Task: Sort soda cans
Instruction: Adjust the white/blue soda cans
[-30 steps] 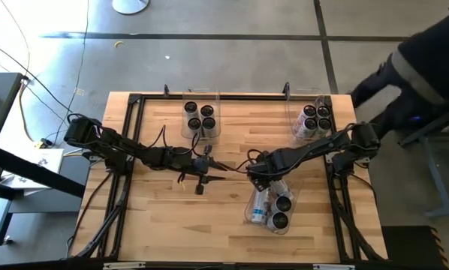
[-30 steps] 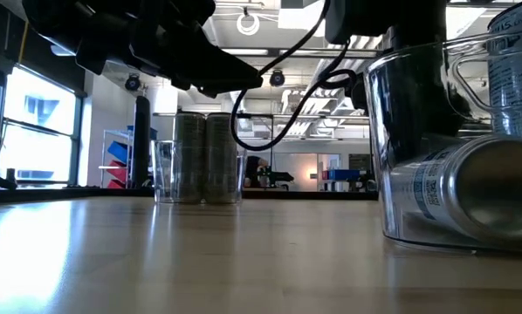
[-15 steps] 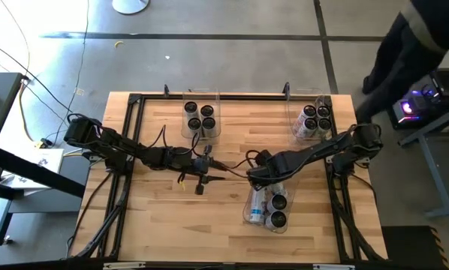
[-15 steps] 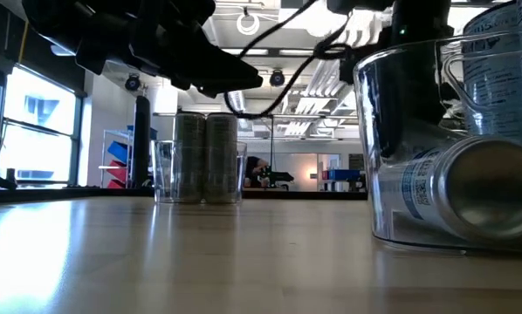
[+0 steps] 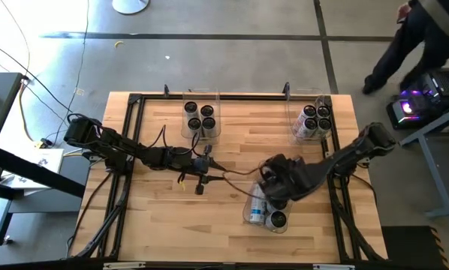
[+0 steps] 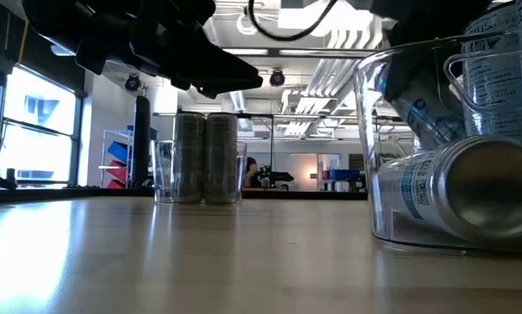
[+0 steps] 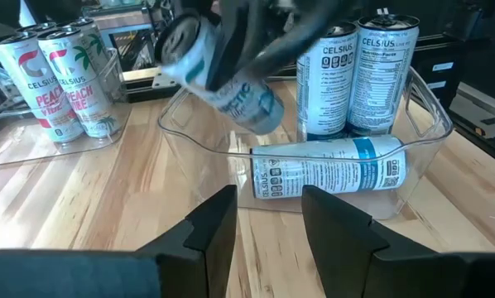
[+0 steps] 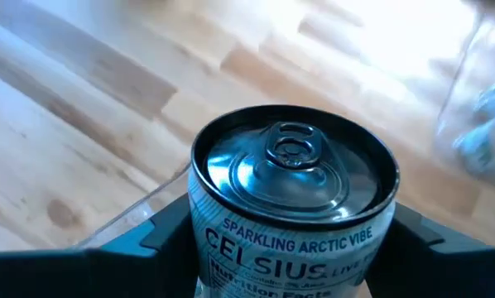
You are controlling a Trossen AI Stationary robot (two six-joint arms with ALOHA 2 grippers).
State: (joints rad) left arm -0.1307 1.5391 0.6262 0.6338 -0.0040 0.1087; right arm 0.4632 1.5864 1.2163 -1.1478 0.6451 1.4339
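While the right gripper [image 8: 290, 248] pinches a Celsius Arctic Vibe can [image 8: 293, 194] over the lower-centre bin [image 5: 248, 214], three cans remain inside; upper bins hold sorted cans. Left gripper [image 7: 268, 219] spread, idle mid-table.

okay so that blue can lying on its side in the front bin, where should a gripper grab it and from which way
Grip the lying can across the middle of its round body, coming straight down through the bin's open top. It rests lengthwise against the near wall, with two upright cans close behind, so side approaches look blocked. The jaws should straddle its width, not its ends.
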